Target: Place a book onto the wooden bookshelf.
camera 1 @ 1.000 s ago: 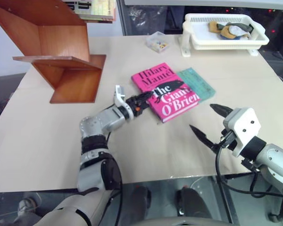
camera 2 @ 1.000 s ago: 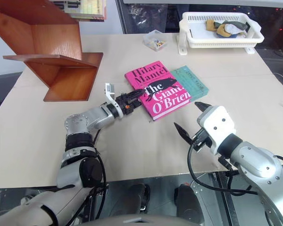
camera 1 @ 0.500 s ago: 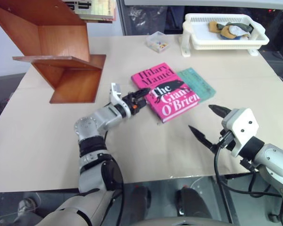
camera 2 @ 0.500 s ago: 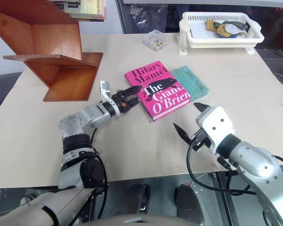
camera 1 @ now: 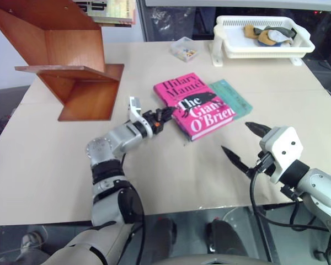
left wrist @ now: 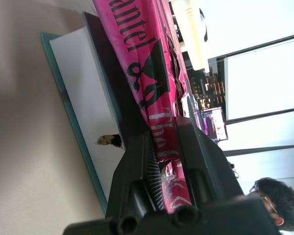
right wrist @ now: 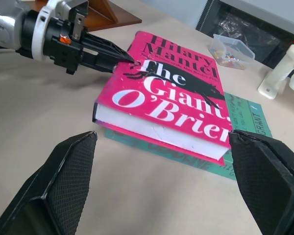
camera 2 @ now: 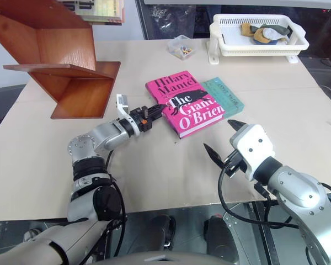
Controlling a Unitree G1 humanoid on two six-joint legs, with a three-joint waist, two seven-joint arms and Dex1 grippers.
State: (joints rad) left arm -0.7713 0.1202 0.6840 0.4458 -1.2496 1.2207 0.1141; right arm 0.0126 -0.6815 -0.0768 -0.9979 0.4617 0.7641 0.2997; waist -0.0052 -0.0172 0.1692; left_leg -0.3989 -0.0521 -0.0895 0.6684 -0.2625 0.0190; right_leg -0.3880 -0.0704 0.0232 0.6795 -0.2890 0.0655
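Now that the left gripper (camera 2: 154,109) is clenching the book's (camera 2: 188,102) nine-o'clock edge, lifting toward the bookshelf (camera 2: 66,66) is looking possible; right fingers (right wrist: 68,171) gaping.

The teal-green book (right wrist: 245,117) lies mostly hidden under the book (right wrist: 171,98) beyond the left gripper (right wrist: 122,58). The wooden bookshelf (camera 1: 66,61) is cut off above, and the small clear box (camera 1: 184,49) holds bits too small to name (coloured specks).

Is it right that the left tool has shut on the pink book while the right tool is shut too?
Not quite. The left tool is shut on the pink book, but the right tool is open, its fingers spread wide, as the right wrist view shows.
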